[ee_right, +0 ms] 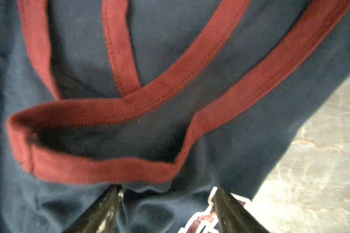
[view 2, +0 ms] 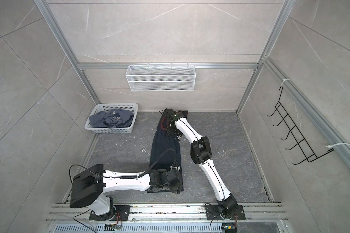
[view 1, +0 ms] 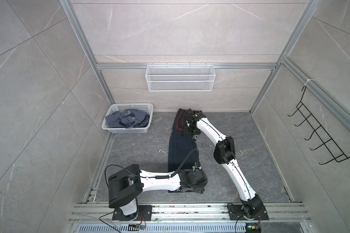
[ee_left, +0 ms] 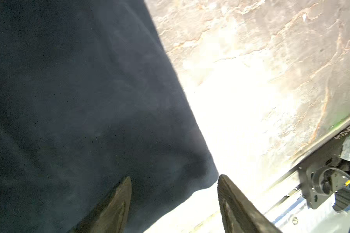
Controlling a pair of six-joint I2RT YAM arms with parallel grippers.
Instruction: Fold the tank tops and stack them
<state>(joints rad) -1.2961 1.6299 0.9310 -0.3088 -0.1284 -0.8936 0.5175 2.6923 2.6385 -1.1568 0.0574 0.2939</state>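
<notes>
**Stone-veined bench, two tops.** A dark grey, stone-veined tabletop (view 1: 133, 153) forms the floor of a booth lined with pale marbled wall panels (view 1: 38, 100) and braced by aluminium framing (view 1: 121, 66). Both arms are bolted to a base rail (view 1: 190, 209) along the near edge. A white wire-mesh basket (view 1: 179, 80) hangs from the crossbar on the back wall, and a black hook rack (view 1: 319, 133) juts from the right-hand wall.

At the table's far left corner sits a white perforated plastic basket (view 1: 125, 130). It holds the crumpled blue-grey tank top (view 1: 127, 119) (a patch of pale lettering shows on its upper folds).

The navy tank top (view 1: 179, 149) lies flat near the middle of the table in both top views. It is folded into a long narrow strip running from the back wall to the near edge.

The right gripper (ee_right: 168, 187) is poised over the strip's far end, its fingers spread apart with nothing clamped between them. It sits just short of a loop of red trim (ee_right: 109, 109), and a white print (view 1: 194, 137) peeks out beside that wrist.

The left gripper (ee_left: 174, 177) is down at the strip's near end, fingers likewise parted and gripping nothing. One finger is over the dark cloth and one over bare table, with the hem's corner between them. Whether either gripper's tips touch the fabric cannot be told.
</notes>
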